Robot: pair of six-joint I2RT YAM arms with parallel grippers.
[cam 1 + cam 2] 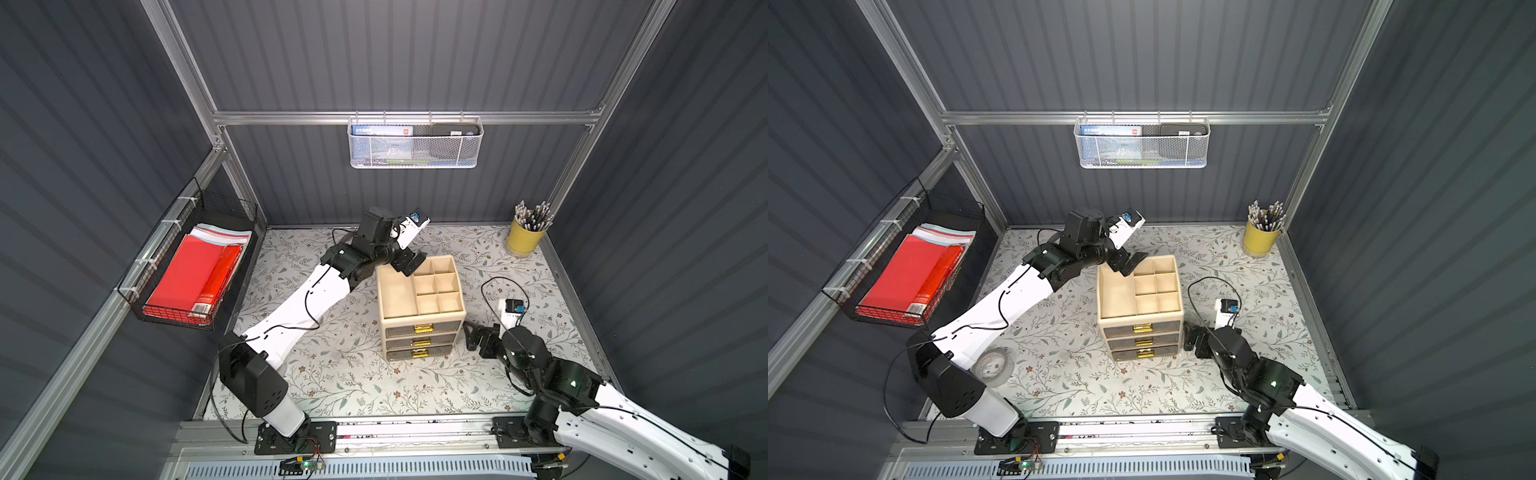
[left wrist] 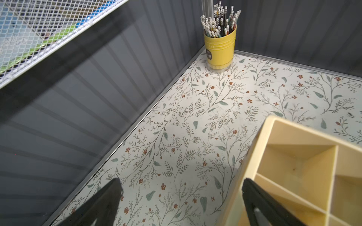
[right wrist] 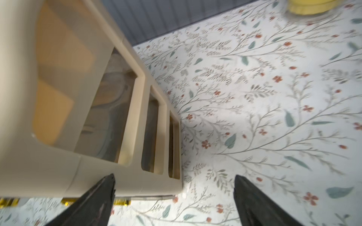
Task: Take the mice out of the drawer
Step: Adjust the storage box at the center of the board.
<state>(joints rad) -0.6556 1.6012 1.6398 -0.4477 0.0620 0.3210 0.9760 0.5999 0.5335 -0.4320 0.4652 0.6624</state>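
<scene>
Beside the shut drawers (image 1: 422, 341), we are holding right fingers (image 3: 98, 201) open, nearest the handles (image 1: 423, 329); left fingers (image 2: 254, 195) open behind.

Blue box (image 1: 382, 131): showing white characters and a red square logo, too small to read.
Yellow cup (image 2: 219, 49): bearing a dark label, unreadable.

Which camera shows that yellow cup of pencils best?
The left wrist view: the yellow cup stands whole and sharp, its pencils distinct. Both top views show the cup small in the far corner. The right wrist view catches only a blurred sliver of its base.
</scene>
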